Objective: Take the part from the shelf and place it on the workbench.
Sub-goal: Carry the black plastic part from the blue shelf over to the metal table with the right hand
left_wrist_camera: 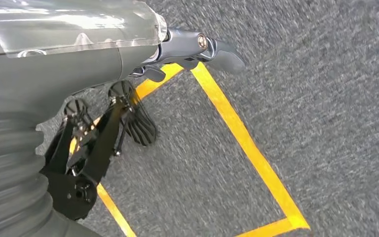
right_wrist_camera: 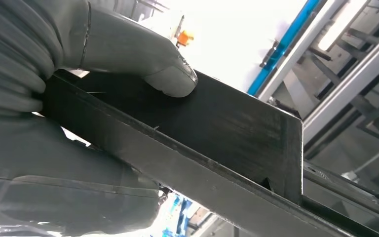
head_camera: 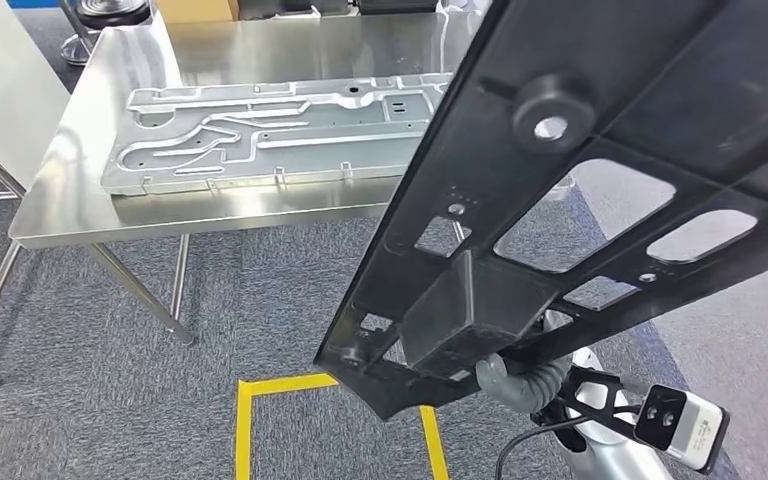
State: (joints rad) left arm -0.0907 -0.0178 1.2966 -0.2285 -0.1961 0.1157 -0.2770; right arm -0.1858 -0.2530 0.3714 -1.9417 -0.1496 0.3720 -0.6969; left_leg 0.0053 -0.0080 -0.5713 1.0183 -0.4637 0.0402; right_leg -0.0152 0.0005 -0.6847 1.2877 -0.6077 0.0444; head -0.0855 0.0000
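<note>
The part is a long black frame panel [head_camera: 580, 200] with cut-out windows and a round boss, and it slants across the right half of the head view, in the air above the floor. My right hand [head_camera: 525, 380] grips its near end from below. In the right wrist view the grey thumb [right_wrist_camera: 168, 79] presses on the black panel [right_wrist_camera: 217, 133]. The steel workbench [head_camera: 260, 50] stands ahead on the left, apart from the panel. My left hand [left_wrist_camera: 128, 84] hangs over the carpet, holding nothing, its thumb and dark fingers apart.
A large silver machined plate [head_camera: 270, 135] lies across the workbench top. A yellow tape square [head_camera: 260, 400] marks the grey carpet below me, and that tape [left_wrist_camera: 246, 143] is also in the left wrist view. Table legs [head_camera: 150, 290] slant down at the left. Blue and grey shelf rails [right_wrist_camera: 325, 64] rise behind the panel.
</note>
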